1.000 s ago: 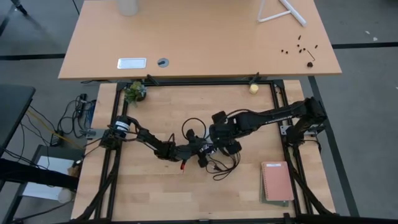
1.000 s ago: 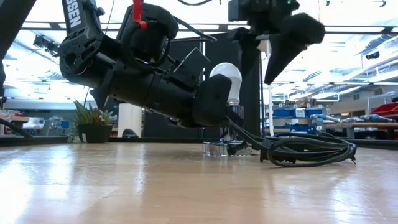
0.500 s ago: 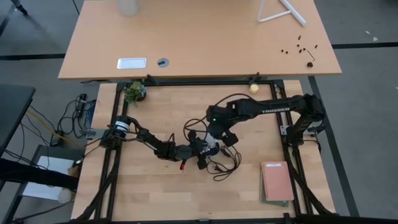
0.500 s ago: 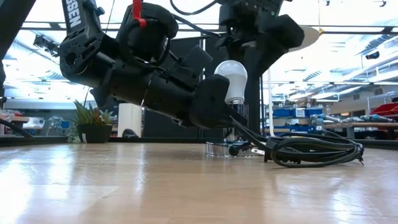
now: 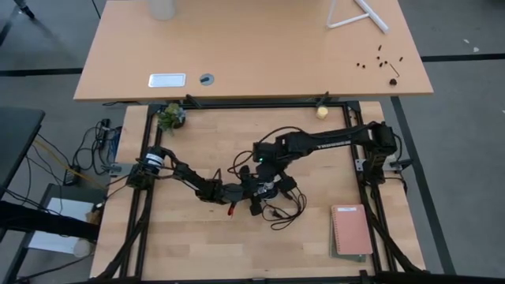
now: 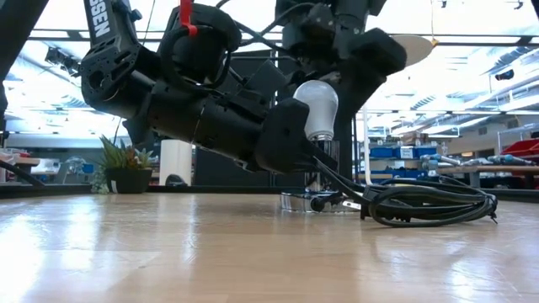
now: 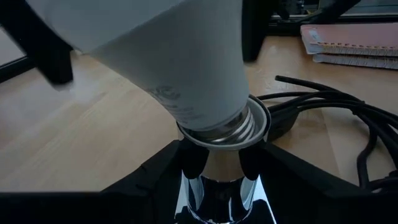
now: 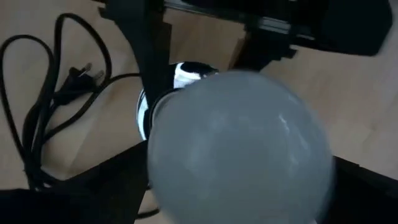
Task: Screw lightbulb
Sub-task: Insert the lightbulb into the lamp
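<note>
**Lightbulb seated in socket; left gripper on socket, right gripper spread around bulb**

Left gripper [image 7: 221,171]: positioned low over the wooden table [image 5: 181,237], near its middle. In the left wrist view its two dark fingers [image 7: 194,163] are partly closed on the chrome socket [image 7: 217,190], one on each side of the shiny body. The socket is held fast between them.

Contents of the socket: the lightbulb [image 7: 168,62] sits in its mouth, silvery screw base [image 7: 217,127] downward. Several threads remain visible above the socket's rim. The bulb stands tilted, not upright, leaning to the left in the left wrist view. In the low view the lightbulb [image 6: 316,105] shows directly beyond the left gripper's tip, raised clear of the table surface.

Right gripper [image 8: 239,186]: directly above the bulb, pointing down on it. In the right wrist view the glass dome [image 8: 239,146] fills the space between its fingers [image 8: 102,186], which stand wide, one to each side. Whether the pads touch the glass cannot be determined. In the high view the right arm [image 5: 331,143] reaches in from the table's right side to meet the left gripper at the bulb.

Adjacent items: a black cord [image 6: 425,206] lies in loose coils on the table just beside the socket, on the far side from the left arm [image 5: 185,177]. A pink spiral notebook [image 5: 351,230] lies well apart from both grippers, near the right arm's base. A small potted plant [image 5: 170,116] stands at the table's far edge, well away from the left gripper.
</note>
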Action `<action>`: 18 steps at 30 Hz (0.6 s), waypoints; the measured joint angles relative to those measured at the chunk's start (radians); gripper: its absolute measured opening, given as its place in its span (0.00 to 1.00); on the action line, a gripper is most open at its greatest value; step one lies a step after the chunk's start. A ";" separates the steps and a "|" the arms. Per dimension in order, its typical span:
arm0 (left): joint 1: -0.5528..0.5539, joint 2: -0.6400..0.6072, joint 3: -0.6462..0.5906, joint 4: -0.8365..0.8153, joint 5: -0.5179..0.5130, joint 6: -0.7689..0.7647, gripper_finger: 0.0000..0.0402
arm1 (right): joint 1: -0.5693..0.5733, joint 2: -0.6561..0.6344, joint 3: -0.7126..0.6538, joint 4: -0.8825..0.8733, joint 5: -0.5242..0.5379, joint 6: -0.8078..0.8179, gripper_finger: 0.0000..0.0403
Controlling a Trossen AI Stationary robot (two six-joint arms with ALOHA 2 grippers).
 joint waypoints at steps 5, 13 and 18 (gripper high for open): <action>0.000 0.000 0.000 0.000 0.005 0.000 0.50 | 0.021 0.025 0.041 -0.012 0.000 -0.029 0.93; 0.000 0.000 0.000 0.000 0.019 0.000 0.50 | 0.027 0.072 0.083 -0.014 -0.009 -0.067 0.92; 0.001 0.000 0.000 -0.002 0.020 0.000 0.50 | 0.027 0.082 0.085 -0.042 -0.009 -0.070 0.85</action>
